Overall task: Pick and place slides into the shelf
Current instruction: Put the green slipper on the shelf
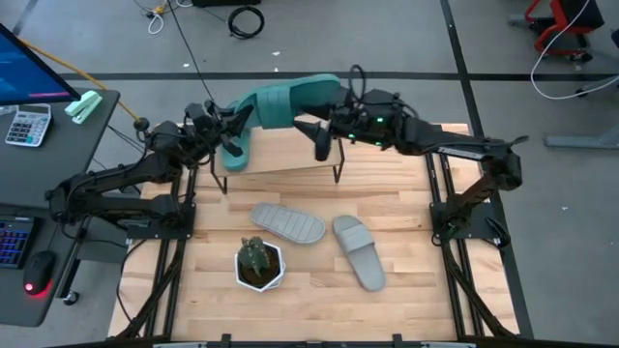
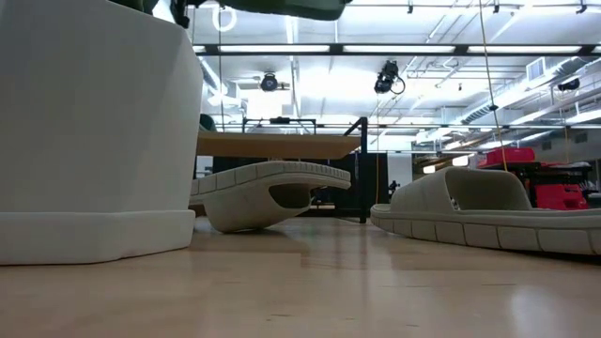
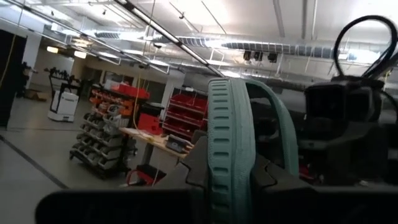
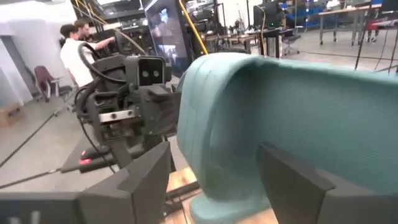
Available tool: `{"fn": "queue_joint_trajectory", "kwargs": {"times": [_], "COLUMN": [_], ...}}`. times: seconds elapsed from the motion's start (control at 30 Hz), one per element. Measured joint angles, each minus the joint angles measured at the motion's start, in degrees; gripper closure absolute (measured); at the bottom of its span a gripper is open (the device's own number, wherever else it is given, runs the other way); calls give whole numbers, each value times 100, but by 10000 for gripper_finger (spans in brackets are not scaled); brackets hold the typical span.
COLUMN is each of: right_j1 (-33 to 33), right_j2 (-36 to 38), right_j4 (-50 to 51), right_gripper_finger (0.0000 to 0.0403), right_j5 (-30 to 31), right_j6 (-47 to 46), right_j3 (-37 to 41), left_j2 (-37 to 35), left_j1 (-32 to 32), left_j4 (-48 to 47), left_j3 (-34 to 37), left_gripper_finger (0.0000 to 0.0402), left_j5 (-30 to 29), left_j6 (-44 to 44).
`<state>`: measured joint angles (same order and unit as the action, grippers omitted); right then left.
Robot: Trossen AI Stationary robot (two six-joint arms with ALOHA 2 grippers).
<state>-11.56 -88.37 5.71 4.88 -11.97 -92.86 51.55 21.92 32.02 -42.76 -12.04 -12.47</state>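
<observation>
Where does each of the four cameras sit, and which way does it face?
High: overhead, looking down; both arms, shelf, grey slides.
Low: tabletop level, facing the shelf; no gripper visible.
Left wrist: left gripper clamps a teal slide.
Right wrist: right gripper open around that teal slide.
Shared: both wrists show the same slide.

Close in front: a teal green soft rubber slide (image 4: 292,118), textured surface filling most of the frame, standing between the right gripper (image 4: 214,180)'s two dark fingers (image 4: 140,180), spread apart with a gap to the rubber on either side. Beyond the slide's rounded end: the left arm's black gripper (image 4: 127,109), facing back, right against that end. Under the slide: a strip of light wooden board (image 4: 180,180). Far behind the black gripper: two people (image 4: 78,53) in white tops beside a large dark screen (image 4: 165,34).
</observation>
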Motion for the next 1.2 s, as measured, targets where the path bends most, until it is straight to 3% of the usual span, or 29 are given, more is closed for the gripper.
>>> {"fn": "queue_joint_trajectory", "kwargs": {"times": [0.13, 0.33, 0.57, 0.9, 1.03, 1.2], "right_j1": [25, 11, -178, -615, -683, -756], "right_j2": [448, 1147, 1474, 890, 391, -475], "right_j4": [598, 1275, 1773, 1868, 2181, 3664], "right_gripper_finger": [169, 174, 172, 172, 172, 172], "right_j5": [1, -32, -595, -1388, -1795, -2316], "right_j6": [34, 337, 602, 956, 1303, 1496], "right_j3": [0, 0, 0, -219, -991, -2408], "left_j2": [-199, -461, -470, 87, 398, 547], "left_j1": [190, 766, 1363, 1519, 1507, 1441], "left_j4": [-468, -1292, -1742, -4626, -5444, -5536], "left_j3": [-2, -2, -215, -2216, -2723, -2935], "left_gripper_finger": [359, 359, 359, 359, 359, 359], "left_j5": [406, 1648, 3084, 3702, 3851, 4029], "left_j6": [118, -341, -754, 764, 1181, 1316]}}
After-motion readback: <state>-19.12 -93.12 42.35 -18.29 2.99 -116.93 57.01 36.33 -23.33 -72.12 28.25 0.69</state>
